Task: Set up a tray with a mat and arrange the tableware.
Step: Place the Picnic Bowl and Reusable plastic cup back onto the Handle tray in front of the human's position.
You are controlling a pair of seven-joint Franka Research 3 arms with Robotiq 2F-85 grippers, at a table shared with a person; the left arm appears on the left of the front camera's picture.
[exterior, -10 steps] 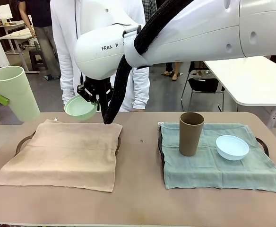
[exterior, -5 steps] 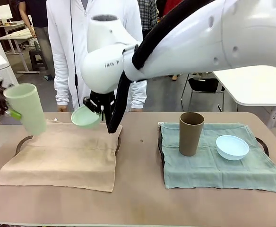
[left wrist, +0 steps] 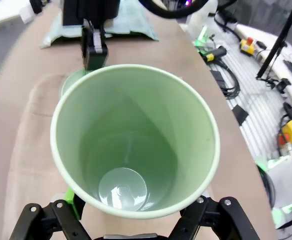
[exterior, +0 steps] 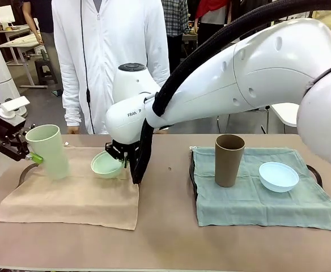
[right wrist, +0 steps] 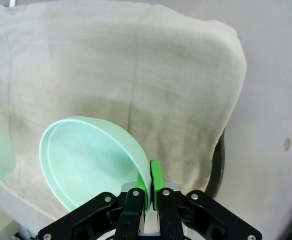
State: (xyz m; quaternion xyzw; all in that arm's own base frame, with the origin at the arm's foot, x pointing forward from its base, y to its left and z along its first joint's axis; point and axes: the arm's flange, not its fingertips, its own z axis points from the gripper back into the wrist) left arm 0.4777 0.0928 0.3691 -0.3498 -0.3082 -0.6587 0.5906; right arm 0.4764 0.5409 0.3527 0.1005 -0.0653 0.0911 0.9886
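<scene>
At left of the frame, the left gripper [exterior: 30,156] gripped the pale green cup [exterior: 47,151] over the beige mat [exterior: 69,192]. The right gripper [exterior: 122,158] pinched the mint bowl [exterior: 106,165] rim, left of center.

The tall pale green matte plastic cup [exterior: 47,151], gripped by the left gripper [exterior: 28,152], has come in from the table's left edge and lower — now tilted over the beige cloth mat [exterior: 75,192]. The small mint green round bowl [exterior: 106,164], pinched in the right gripper [exterior: 120,156], has dropped from above the mat's far edge to just over it — the right arm has lowered with it.
</scene>
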